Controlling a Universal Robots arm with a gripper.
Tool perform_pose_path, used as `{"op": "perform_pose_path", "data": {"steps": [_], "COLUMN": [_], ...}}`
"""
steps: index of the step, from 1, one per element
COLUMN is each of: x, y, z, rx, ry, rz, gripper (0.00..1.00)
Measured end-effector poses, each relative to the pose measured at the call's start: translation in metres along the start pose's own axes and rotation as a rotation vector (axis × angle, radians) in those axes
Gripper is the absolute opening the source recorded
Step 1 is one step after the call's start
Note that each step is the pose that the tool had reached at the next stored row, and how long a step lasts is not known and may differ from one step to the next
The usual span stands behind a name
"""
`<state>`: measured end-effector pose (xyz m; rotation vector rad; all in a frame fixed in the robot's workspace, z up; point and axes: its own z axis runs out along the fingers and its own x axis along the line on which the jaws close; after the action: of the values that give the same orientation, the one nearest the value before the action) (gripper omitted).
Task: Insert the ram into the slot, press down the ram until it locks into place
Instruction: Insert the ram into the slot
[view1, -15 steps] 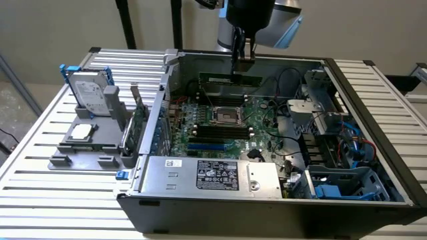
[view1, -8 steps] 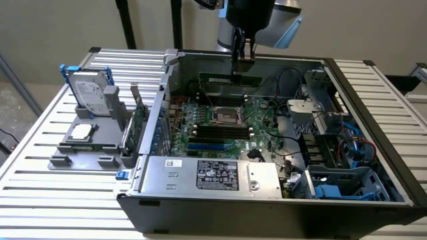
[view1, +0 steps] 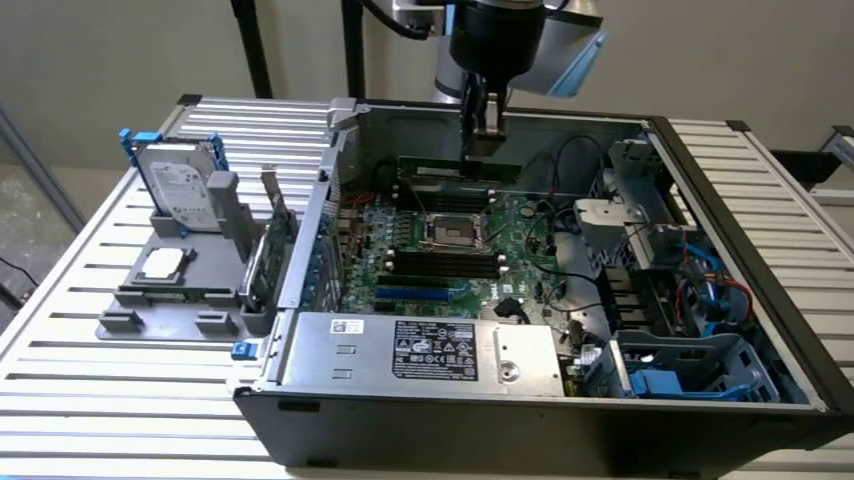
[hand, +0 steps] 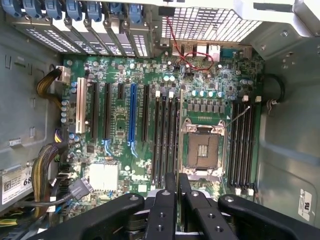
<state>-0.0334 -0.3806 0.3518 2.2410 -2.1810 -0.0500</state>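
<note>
Clamped in the gripper (view1: 483, 140): the ram (view1: 458, 168), level under the fingertips, edge-on between fingers (hand: 165, 210). Contact with the slot (hand: 173, 140) beyond the fingertips hard to judge. Cut-off white label (hand: 15, 185): "68". Power-supply label (view1: 434, 352) illegible.

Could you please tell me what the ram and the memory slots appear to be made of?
The ram: a green circuit board, probably fibreglass laminate, matte, with darker parts along its face. The slots: most likely moulded black plastic, judging by their uniform dull sheen and pale end clips.
</note>
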Motion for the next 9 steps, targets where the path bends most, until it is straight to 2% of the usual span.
{"op": "perform_pose_path", "data": {"steps": [9], "x": [0.0], "y": [-0.0006], "z": [0.0163], "rx": [0.0], "ry": [0.0027], "rz": [-0.002], "gripper": [0.14]}}
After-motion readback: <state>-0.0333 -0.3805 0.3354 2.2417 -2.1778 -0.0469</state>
